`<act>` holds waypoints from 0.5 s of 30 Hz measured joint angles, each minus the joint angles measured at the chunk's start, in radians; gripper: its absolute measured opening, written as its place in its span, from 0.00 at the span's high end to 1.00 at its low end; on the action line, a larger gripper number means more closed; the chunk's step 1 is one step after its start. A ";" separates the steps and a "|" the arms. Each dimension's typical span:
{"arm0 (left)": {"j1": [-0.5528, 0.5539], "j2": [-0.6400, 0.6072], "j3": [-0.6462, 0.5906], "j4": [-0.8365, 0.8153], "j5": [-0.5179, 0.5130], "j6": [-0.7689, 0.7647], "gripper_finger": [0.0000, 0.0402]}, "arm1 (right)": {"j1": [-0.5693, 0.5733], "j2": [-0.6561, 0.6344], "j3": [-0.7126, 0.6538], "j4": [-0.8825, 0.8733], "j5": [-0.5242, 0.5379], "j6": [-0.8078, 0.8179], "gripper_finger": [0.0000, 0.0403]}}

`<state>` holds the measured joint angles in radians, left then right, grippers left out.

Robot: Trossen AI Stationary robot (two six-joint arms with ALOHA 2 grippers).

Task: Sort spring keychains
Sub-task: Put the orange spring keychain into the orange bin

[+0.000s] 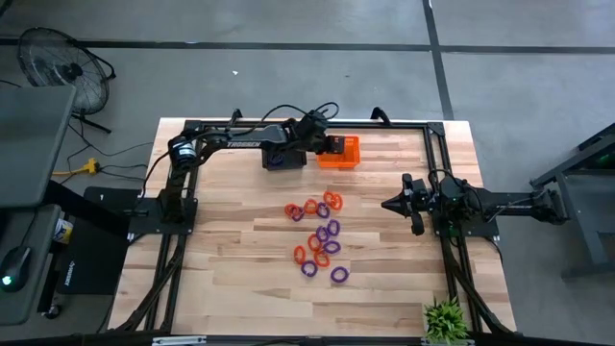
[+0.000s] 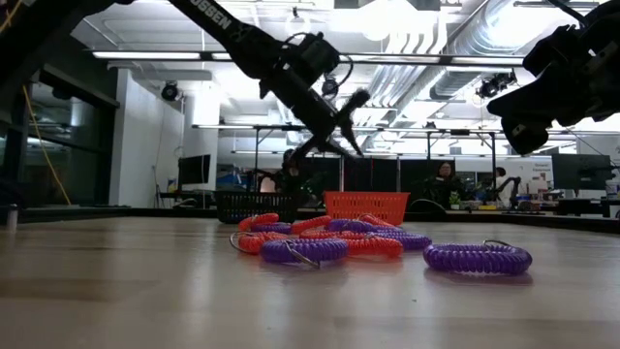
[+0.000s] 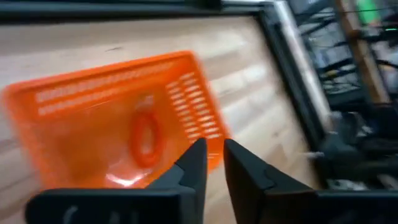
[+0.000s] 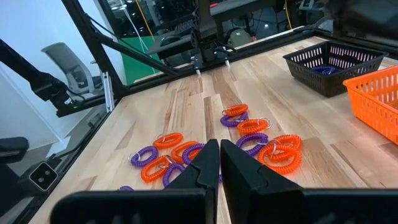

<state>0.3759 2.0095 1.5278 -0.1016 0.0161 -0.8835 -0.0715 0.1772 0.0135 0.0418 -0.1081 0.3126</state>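
Several purple and orange spring keychains [image 1: 317, 235] lie in a loose pile mid-table, also seen in the low view [image 2: 368, 242] and the right wrist view [image 4: 249, 137]. One orange keychain [image 3: 144, 138] lies on the floor of the orange mesh basket [image 3: 93, 99]. A purple one [image 4: 326, 70] lies in the black basket [image 4: 333, 65]. My left gripper [image 3: 214, 148] hovers over the orange basket's [image 1: 338, 154] near edge, slightly open and empty. My right gripper [image 1: 387, 204] hangs above the table to the right of the pile, shut and empty [image 4: 219, 144].
The black basket [image 1: 283, 159] and the orange basket stand side by side at the table's far edge. Black frame rails [image 1: 437, 173] run along the table's sides. A small green plant [image 1: 444, 317] stands at the near right corner. People sit in the room behind [image 2: 441, 179].
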 joint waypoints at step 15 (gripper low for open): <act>-0.113 -0.140 -0.001 -0.378 -0.083 0.211 1.00 | 0.000 0.000 0.000 0.000 0.000 0.000 0.97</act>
<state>0.2630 1.8691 1.5271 -0.4794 -0.0668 -0.6727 -0.0714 0.1772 0.0135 0.0418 -0.1081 0.3126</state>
